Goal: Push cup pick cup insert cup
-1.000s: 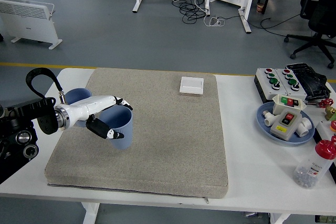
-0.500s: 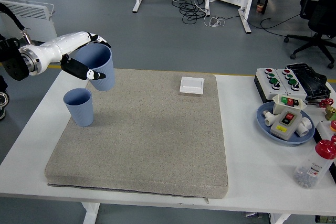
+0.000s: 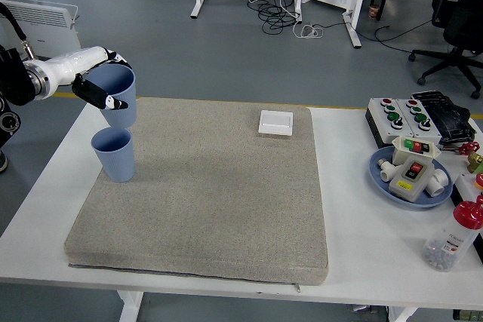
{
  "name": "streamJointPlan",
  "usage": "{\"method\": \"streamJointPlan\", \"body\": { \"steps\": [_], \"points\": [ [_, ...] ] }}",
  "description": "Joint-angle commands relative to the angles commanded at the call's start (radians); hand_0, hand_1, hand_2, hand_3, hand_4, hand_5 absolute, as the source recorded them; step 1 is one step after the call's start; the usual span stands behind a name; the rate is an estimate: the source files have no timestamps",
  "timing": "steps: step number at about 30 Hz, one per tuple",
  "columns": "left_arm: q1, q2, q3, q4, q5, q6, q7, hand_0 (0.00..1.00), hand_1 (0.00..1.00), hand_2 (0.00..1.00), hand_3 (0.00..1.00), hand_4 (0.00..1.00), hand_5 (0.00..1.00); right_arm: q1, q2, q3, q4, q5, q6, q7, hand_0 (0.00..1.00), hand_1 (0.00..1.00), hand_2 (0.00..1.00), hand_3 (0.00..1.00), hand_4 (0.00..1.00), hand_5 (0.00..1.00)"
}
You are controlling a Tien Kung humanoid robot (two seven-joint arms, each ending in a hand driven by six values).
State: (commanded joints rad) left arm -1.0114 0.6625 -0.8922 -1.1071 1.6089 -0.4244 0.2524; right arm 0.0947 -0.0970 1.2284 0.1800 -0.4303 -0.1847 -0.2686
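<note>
Two blue cups are in the head view. One blue cup (image 3: 115, 154) stands upright on the grey mat (image 3: 211, 194) near its left edge. My left hand (image 3: 102, 84) is shut on the second blue cup (image 3: 121, 97) and holds it in the air just above and slightly behind the standing cup. The held cup is upright, its bottom close over the standing cup's rim. My right hand is out of view.
A small white square box (image 3: 275, 122) lies at the mat's far edge. At the right stand a button box (image 3: 404, 115), a blue plate (image 3: 385, 179) with parts, and a red-capped bottle (image 3: 453, 237).
My left hand lifted the cup from the mat, carried it up and left, and now holds it right over the standing cup.
</note>
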Motion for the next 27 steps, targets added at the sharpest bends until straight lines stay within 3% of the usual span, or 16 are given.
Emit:
{"method": "streamJointPlan", "body": {
  "steps": [9, 27],
  "points": [
    [-0.001, -0.002, 0.015, 0.036, -0.009, -0.006, 0.01, 0.571, 0.568, 0.633, 0.431, 0.336, 0.002, -0.001, 0.0, -0.001, 0.0, 0.0, 0.0, 0.0, 0.734, 0.672, 0.706, 0.599, 0.156, 0.472],
    [0.0, -0.021, 0.072, 0.141, -0.032, 0.01, -0.018, 0.574, 0.579, 0.643, 0.442, 0.34, 0.002, -0.002, 0.0, -0.01, 0.0, 0.012, 0.0, 0.002, 0.733, 0.672, 0.705, 0.598, 0.156, 0.472]
  ]
}}
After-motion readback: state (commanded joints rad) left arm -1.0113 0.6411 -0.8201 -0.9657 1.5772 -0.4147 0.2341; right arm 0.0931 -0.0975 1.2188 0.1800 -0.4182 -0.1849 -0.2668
